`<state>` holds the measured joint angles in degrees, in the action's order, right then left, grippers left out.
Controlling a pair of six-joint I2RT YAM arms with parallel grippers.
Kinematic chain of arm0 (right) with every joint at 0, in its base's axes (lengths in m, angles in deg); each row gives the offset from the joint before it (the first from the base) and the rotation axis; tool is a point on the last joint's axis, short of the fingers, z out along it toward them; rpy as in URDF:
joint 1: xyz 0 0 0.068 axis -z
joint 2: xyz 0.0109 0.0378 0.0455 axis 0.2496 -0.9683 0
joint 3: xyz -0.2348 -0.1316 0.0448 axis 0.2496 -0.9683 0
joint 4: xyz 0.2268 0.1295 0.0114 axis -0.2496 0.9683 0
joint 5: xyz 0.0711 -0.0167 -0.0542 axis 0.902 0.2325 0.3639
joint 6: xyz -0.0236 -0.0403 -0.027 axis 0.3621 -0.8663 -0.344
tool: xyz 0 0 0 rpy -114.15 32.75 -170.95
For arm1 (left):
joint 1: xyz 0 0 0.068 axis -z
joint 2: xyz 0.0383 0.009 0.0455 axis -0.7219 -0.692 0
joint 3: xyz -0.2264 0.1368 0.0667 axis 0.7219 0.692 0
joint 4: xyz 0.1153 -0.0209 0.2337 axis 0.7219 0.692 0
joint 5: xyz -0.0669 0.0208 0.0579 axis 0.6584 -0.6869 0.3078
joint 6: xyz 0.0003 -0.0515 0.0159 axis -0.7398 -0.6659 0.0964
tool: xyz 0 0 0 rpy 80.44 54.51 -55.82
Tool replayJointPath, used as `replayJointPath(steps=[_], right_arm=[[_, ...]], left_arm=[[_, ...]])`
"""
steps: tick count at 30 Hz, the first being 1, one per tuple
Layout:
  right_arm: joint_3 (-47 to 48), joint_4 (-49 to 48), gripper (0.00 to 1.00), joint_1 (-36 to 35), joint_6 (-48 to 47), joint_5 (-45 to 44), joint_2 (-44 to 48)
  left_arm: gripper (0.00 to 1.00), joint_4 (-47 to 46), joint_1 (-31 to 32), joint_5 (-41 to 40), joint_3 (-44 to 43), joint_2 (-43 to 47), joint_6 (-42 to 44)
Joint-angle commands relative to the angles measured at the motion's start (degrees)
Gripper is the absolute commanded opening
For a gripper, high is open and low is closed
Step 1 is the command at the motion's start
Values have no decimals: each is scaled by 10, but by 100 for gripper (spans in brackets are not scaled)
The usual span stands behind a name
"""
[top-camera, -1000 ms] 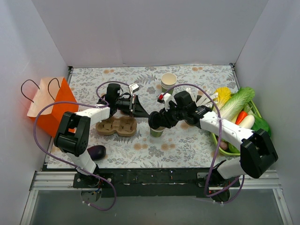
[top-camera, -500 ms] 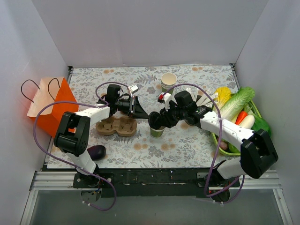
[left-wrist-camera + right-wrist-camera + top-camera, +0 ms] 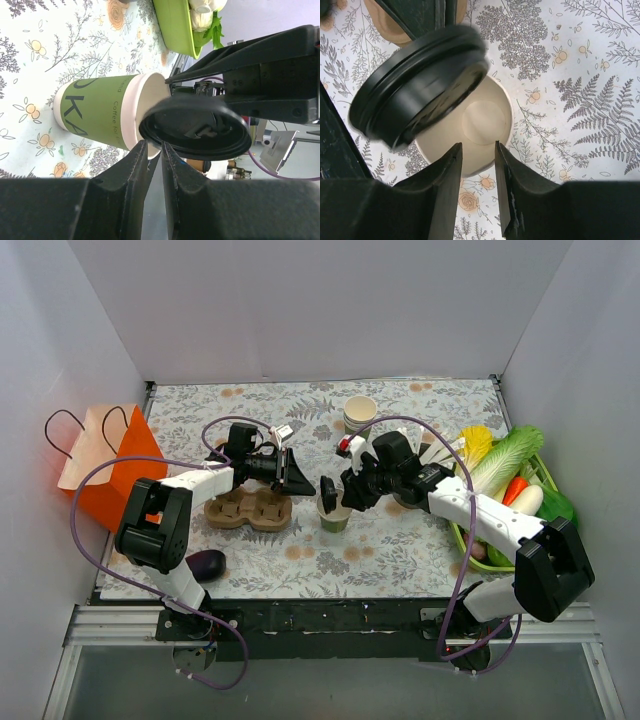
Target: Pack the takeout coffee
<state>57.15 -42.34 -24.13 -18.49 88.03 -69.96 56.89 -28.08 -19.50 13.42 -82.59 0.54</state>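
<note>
While the green paper cup [image 3: 334, 518] stands upright and open-mouthed on the floral worktop [image 3: 400, 550] near the middle of the overhead frame, its round black lid [image 3: 327, 493] tilts on edge over the cup's upper-left rim, not seated. The left claw [image 3: 155, 146] reaches in from the left of that frame. Its fingers sit nearly together with a thin slit between them and the lid's edge right at their tips; whether they pinch it I cannot tell. The right claw [image 3: 476, 145] comes in from the right with jaws parted, the cup's near rim showing in the gap and nothing clamped between them. Just left of the cup lies a cardboard cup carrier [image 3: 248, 508]. An orange paper bag [image 3: 112, 472] stands at the far left, and a stack of lidless cups [image 3: 359, 412] sits above centre.
</note>
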Motion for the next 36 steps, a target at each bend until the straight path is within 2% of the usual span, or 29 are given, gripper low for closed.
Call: replayJointPath(steps=[1, 11, 18, 25, 36], right_arm=[[31, -5, 40, 2, 7, 10, 8], [31, -3, 40, 2, 6, 14, 12], [46, 4, 40, 1, 0, 34, 14], [67, 11, 40, -6, -6, 45, 9], [77, 15, 40, -22, -10, 47, -1]], left_arm=[[18, 18, 0, -17, -6, 25, 27], [21, 15, 0, -19, -11, 26, 31], [24, 109, -2, -25, -53, 53, 102], [29, 162, -2, -28, -25, 87, 129], [36, 86, -2, 33, 39, 109, 77]])
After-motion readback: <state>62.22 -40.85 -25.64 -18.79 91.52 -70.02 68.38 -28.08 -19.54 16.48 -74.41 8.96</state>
